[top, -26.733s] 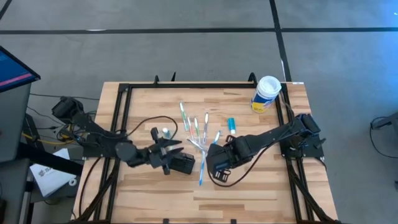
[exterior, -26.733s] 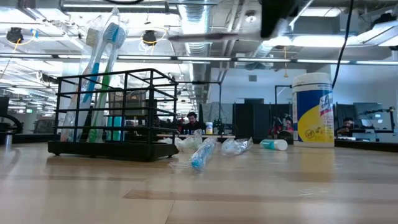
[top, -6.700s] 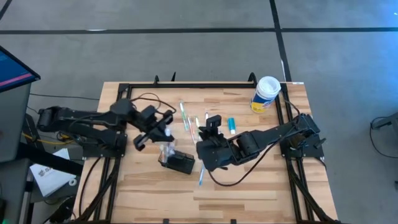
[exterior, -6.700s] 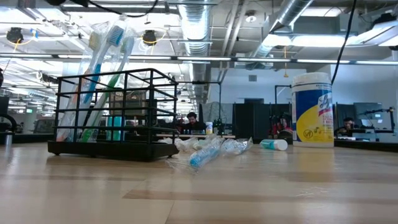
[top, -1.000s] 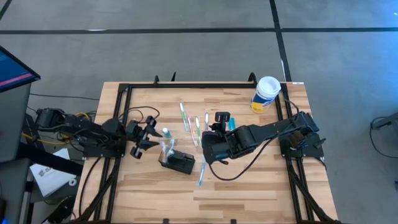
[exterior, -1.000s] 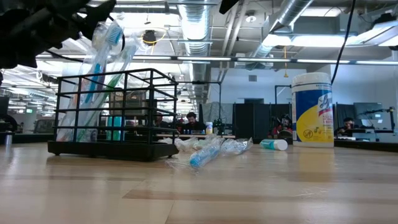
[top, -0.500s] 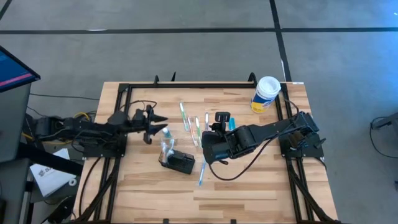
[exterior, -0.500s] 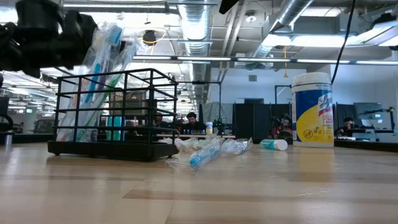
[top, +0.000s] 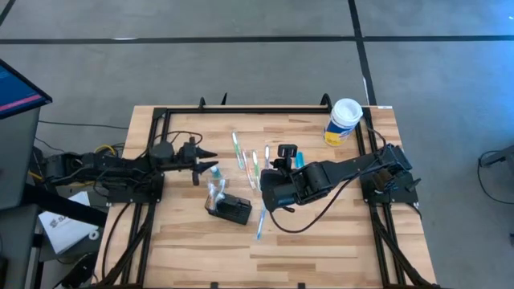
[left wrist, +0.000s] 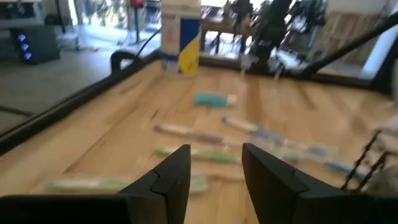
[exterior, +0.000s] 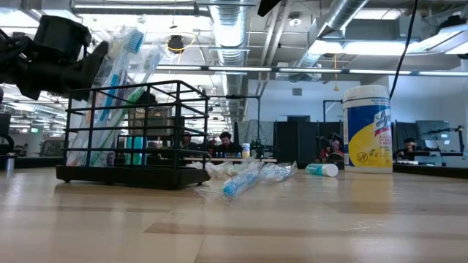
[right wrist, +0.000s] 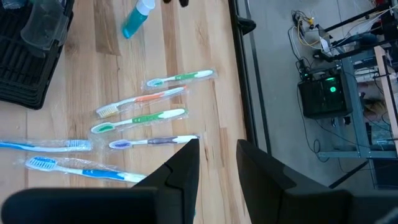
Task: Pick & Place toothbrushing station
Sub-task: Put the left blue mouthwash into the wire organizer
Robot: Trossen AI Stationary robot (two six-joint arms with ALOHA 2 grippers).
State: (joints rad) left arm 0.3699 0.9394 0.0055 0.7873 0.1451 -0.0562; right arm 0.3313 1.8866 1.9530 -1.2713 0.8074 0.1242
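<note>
left tool [top: 206,163] hovers open just beside the toothbrushing station [top: 230,210].

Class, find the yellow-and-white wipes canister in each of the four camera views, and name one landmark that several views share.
High view: canister at the table's far right corner.
Low view: standing upright at right.
Left wrist view: far end of the table.
Right wrist view: not in it.
Shared landmark: the loose toothbrushes.

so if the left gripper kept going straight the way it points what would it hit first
Likely the loose toothbrushes lying mid-table: the left gripper, open, points right toward them. It seems raised above the table, so it might pass over them; depth is unclear.
</note>
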